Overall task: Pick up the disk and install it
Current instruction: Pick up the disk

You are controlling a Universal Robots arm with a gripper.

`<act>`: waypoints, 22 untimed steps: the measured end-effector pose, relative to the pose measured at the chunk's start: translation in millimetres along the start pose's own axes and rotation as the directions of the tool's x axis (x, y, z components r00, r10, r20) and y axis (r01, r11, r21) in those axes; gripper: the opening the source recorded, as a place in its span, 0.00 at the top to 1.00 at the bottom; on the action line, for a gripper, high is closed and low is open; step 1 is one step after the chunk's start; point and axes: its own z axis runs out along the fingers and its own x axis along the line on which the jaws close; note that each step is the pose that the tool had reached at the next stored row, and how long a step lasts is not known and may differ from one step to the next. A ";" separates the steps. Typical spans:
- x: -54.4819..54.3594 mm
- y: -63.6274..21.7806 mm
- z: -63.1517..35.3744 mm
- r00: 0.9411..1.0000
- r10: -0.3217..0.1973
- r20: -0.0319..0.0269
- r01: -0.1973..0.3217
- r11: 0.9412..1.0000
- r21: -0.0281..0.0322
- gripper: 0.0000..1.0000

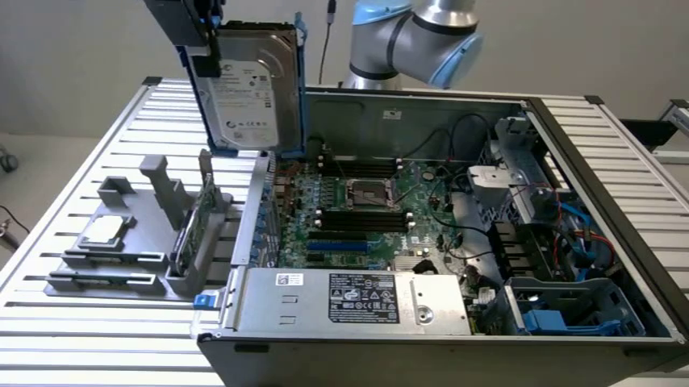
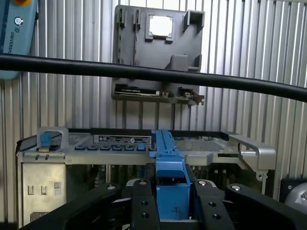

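In the upper left of the exterior frame, the disk [image 1: 253, 89] is hanging long-axis near-vertical straight below the claw [image 2: 171, 203], which is clamping its blue rail, approx. above the open PC case's [image 1: 409, 113] left edge.

The disk [image 1: 253, 89] hangs in free air over the side wall of the open computer case [image 1: 409, 105], while black cables [image 1: 472, 238] and a metal bracket [image 1: 490, 181] crowd its inside, a grey fixture [image 1: 119, 197] just outside.

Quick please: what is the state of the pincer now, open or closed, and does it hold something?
Pincer: closed on the disk, holding it lifted.
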 end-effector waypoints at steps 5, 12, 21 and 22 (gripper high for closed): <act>11.7 -19.2 -1.5 1.000 0.000 0.000 0.000 1.000 0.000 0.67; 28.1 -47.0 -3.4 1.000 0.000 0.000 0.000 1.000 0.000 0.67; 47.6 -87.4 -6.7 1.000 0.000 0.001 0.000 1.000 0.000 0.67; 49.8 -91.8 -6.9 1.000 0.000 0.002 0.000 1.000 0.000 0.67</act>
